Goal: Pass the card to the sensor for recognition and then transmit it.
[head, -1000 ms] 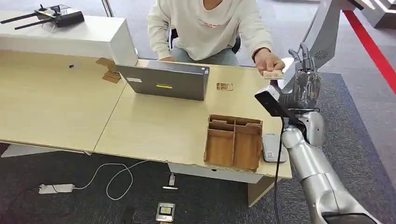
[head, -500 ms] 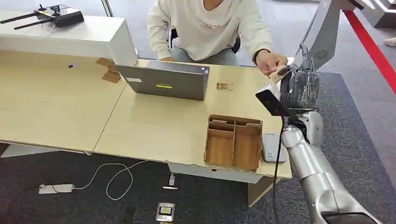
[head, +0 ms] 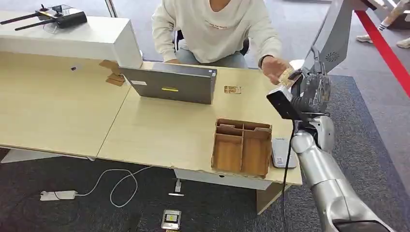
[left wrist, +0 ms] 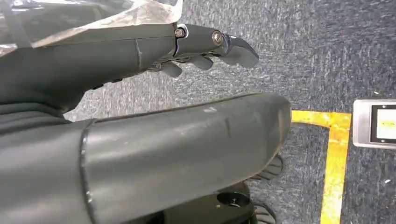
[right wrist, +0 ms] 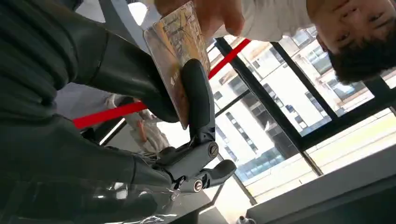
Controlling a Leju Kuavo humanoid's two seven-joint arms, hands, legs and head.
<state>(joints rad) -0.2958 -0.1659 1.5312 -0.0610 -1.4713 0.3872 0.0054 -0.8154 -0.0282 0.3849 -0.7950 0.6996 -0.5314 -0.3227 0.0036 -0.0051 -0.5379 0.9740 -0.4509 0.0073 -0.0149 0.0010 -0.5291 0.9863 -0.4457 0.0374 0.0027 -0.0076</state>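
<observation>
Between thumb and finger of the right hand sits the card.

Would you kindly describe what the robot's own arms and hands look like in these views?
The right arm is glossy silver with rounded segments; a black cable runs alongside it, and a black box-shaped camera sits at the wrist. The right hand is dark grey under crinkled clear plastic. The left hand has a thick grey thumb and darker fingers with silver screws.

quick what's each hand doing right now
Left hand: holds nothing, fingers open.
Right hand: pinching the card, which the person's hand also holds.
</observation>
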